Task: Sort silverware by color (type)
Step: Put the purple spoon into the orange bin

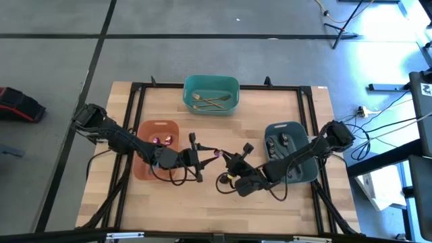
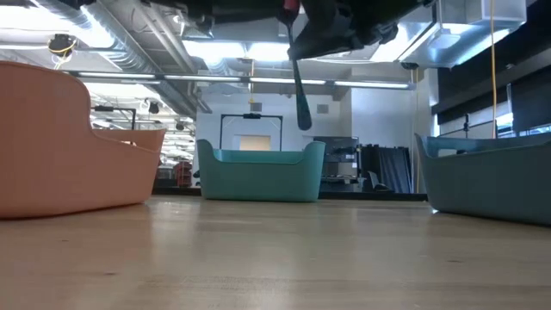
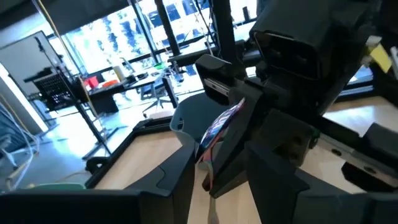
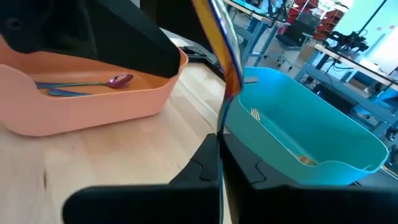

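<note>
Bare counter (image 1: 202, 209) along the near edge and in the middle, with three bins set apart on it: orange bin (image 1: 156, 150) left, teal bin (image 1: 211, 93) at the far edge, grey-blue bin (image 1: 291, 152) right. Above the open middle, left gripper (image 1: 200, 157) with jaws narrowly parted about an iridescent piece (image 1: 217, 154), right gripper (image 1: 229, 160) clamped tight on that same piece. Purple spoons (image 4: 93, 82) inside the orange bin, gold cutlery (image 1: 210, 102) in the teal, dark cutlery (image 1: 280, 142) in the grey-blue.
</note>
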You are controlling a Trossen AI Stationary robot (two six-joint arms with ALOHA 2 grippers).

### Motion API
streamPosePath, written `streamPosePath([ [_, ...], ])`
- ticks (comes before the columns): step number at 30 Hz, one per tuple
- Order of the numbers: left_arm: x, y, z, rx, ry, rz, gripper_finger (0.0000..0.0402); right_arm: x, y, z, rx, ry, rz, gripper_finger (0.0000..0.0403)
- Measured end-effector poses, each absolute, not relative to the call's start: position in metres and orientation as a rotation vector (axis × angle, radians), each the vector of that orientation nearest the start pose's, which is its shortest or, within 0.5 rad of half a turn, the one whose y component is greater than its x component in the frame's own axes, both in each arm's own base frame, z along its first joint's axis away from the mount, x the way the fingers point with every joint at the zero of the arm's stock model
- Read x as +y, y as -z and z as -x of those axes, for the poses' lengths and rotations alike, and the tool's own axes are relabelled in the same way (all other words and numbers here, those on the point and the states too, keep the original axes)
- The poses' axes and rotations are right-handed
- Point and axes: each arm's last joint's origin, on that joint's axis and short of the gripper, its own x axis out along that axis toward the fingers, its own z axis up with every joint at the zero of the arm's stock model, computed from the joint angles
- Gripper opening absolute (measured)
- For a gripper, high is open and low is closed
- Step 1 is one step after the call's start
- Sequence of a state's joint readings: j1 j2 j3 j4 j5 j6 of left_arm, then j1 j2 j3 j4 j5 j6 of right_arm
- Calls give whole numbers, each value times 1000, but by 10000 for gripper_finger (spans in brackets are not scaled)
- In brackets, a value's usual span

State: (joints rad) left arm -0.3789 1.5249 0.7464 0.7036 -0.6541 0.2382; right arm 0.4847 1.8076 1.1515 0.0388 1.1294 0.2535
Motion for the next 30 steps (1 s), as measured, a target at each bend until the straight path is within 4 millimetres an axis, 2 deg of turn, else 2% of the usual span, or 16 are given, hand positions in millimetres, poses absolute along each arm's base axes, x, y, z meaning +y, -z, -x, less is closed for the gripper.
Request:
streamPosePath([
  [4, -99, -231, -300, 105, -253, -311, 111, 153, -212, -347, 348, 664, 212, 1],
  [10, -98, -230, -301, 107, -191, -370, 24, 152, -212, -350, 364, 612, 203, 1],
  [12, -97, -230, -301, 109, -192, -388, 8, 152, -212, -350, 365, 602, 199, 1],
  [24, -98, -229, -301, 129, -200, -392, 3, 153, -212, -350, 371, 598, 218, 0],
  [27, -100, -228, -298, 160, -213, -406, 20, 152, -212, -350, 370, 606, 224, 0],
  [30, -104, -232, -293, 161, -193, -406, 55, 152, -214, -351, 365, 611, 223, 0],
])
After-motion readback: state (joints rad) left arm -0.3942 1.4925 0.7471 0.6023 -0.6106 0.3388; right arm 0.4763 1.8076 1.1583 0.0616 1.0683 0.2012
